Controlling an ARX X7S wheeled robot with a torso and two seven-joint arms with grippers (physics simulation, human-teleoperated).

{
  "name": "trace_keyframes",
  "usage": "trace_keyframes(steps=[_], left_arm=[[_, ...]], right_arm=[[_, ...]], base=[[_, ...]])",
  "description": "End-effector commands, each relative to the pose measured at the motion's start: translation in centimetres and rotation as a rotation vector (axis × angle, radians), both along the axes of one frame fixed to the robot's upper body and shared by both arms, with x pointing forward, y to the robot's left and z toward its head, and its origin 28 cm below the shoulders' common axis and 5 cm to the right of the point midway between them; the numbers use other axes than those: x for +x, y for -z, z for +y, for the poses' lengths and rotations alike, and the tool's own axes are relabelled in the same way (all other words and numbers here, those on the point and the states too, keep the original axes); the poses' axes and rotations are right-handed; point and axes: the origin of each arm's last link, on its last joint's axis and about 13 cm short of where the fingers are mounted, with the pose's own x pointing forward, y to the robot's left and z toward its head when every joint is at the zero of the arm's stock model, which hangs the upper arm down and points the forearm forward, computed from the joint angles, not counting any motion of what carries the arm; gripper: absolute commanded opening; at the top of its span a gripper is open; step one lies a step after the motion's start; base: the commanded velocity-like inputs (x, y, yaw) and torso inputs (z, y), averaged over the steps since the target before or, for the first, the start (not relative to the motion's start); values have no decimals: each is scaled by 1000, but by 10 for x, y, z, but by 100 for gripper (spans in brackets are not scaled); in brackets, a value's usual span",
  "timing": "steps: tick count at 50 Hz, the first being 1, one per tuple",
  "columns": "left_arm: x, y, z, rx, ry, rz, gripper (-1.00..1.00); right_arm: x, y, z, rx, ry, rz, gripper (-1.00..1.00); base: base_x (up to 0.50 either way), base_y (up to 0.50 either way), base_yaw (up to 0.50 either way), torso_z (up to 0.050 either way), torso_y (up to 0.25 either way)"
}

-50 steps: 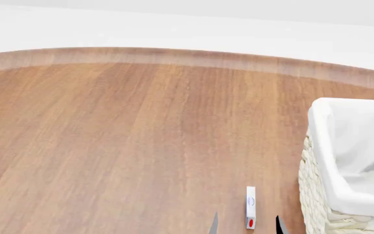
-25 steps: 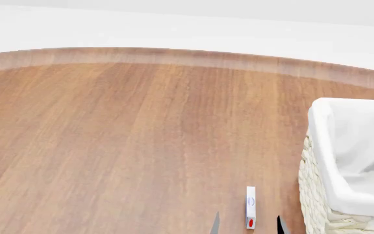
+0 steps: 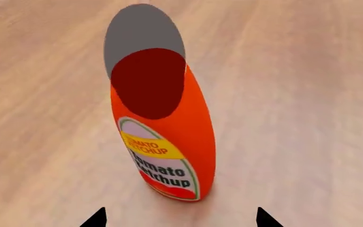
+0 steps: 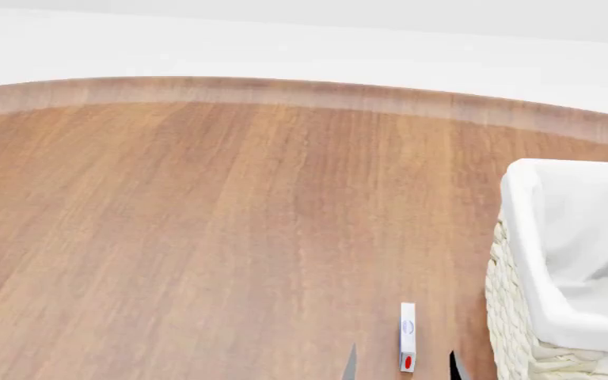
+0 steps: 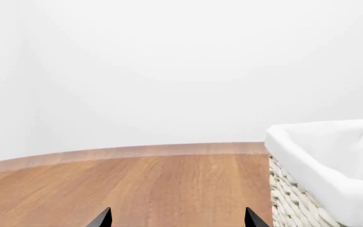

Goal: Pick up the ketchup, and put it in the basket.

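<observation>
The ketchup (image 3: 168, 142), an orange-red squeeze bottle with a yellow "Tomato Ketchup" label, stands upright on the wooden table in the left wrist view. My left gripper (image 3: 181, 220) is open just short of the bottle, its two dark tips wide apart and not touching it. The head view does not show the ketchup. The basket (image 4: 515, 317), cream wicker with a white cloth liner, stands at the table's right and appears again as the basket (image 5: 295, 198) in the right wrist view. My right gripper (image 5: 176, 218) is open and empty, left of the basket.
A small white box with a red mark (image 4: 407, 336) lies on the table (image 4: 230, 222) near the basket's left wall, between two dark fingertips (image 4: 350, 364) at the head view's lower edge. The table's curved far edge (image 4: 283, 91) meets a white wall.
</observation>
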Motion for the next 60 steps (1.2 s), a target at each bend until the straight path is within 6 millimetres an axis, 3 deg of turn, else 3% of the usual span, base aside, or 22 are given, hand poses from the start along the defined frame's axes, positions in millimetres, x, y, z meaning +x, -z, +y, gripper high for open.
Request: trace_keyframes(steps=[1, 4, 19, 60], left_arm=[[8, 10, 7, 67, 3, -112, 100], [13, 10, 8, 79, 48, -203, 100], [18, 40, 14, 84, 50, -247, 100], [43, 76, 23, 116, 23, -270, 100]], right_arm=[[1, -1, 0, 2, 1, -24, 100], [0, 0, 0, 0, -3, -23, 100], [0, 0, 0, 0, -5, -23, 100], [-2, 1, 3, -1, -26, -23, 100]], base=[[0, 0, 0, 0, 0], [0, 0, 0, 0, 0], [0, 0, 0, 0, 0], [0, 0, 0, 0, 0]])
